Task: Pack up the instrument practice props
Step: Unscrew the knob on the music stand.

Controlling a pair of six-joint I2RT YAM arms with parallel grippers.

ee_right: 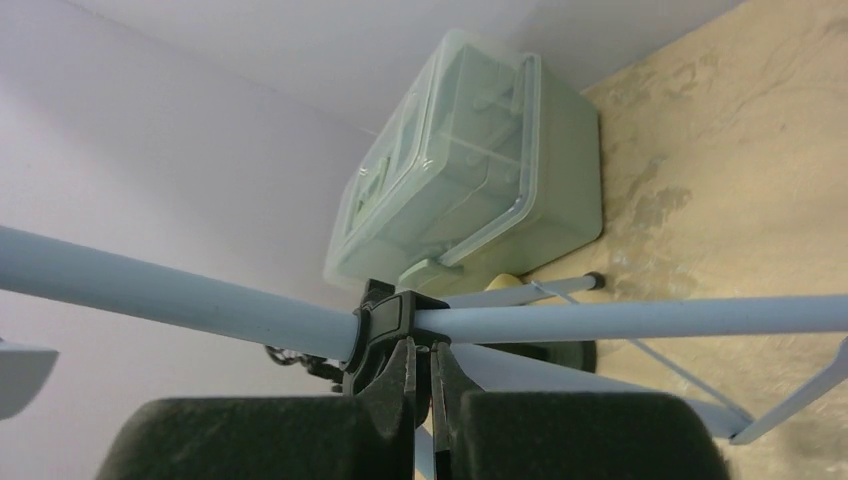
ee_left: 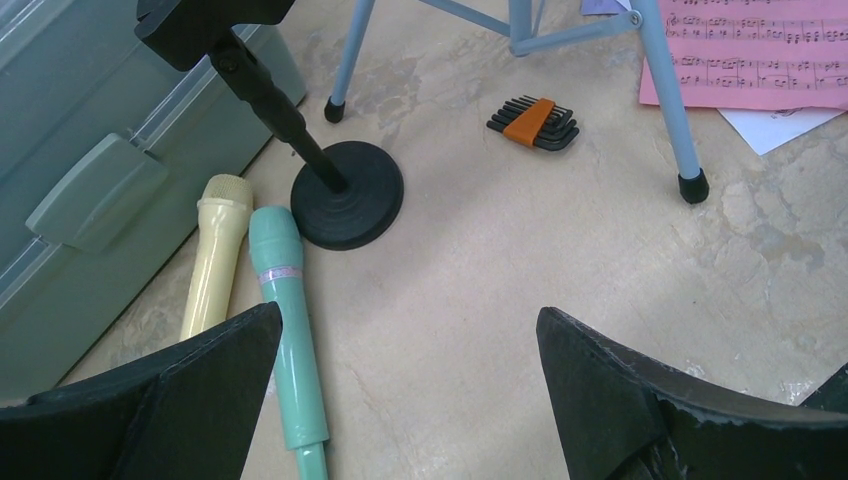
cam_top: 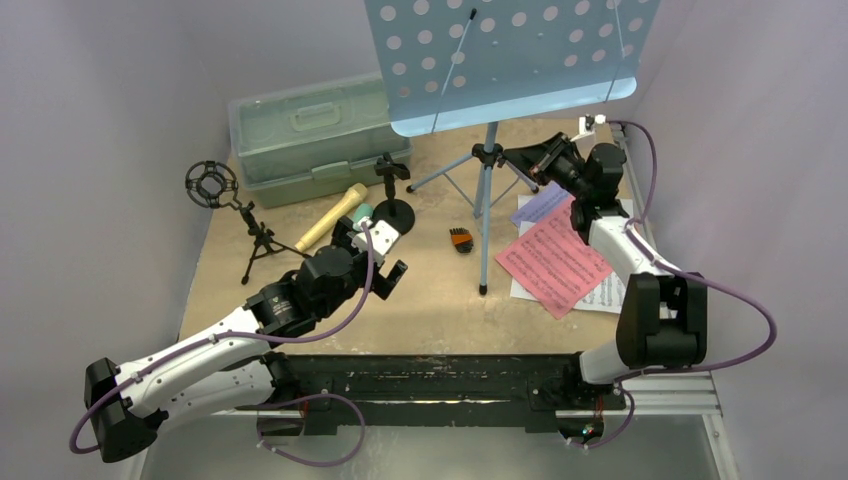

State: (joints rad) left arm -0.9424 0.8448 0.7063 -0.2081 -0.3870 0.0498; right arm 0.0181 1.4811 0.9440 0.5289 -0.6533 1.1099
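We find the left hand (ee_left: 408,318) spread wide above the desk (ee_left: 500,270), just beside the teal microphone (ee_left: 287,330) and tan microphone (ee_left: 213,255) (lying side by side). Farther back, the right hand (ee_right: 422,350) is closed tight on the black hub of the standing music rack (cam_top: 505,60).

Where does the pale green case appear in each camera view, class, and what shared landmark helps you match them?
Top external: the pale green case sits upper left.
Left wrist: along the left edge, beside the tan microphone.
Right wrist: upper centre, seen tilted.
Shared landmark: the music rack's light-blue tripod legs.
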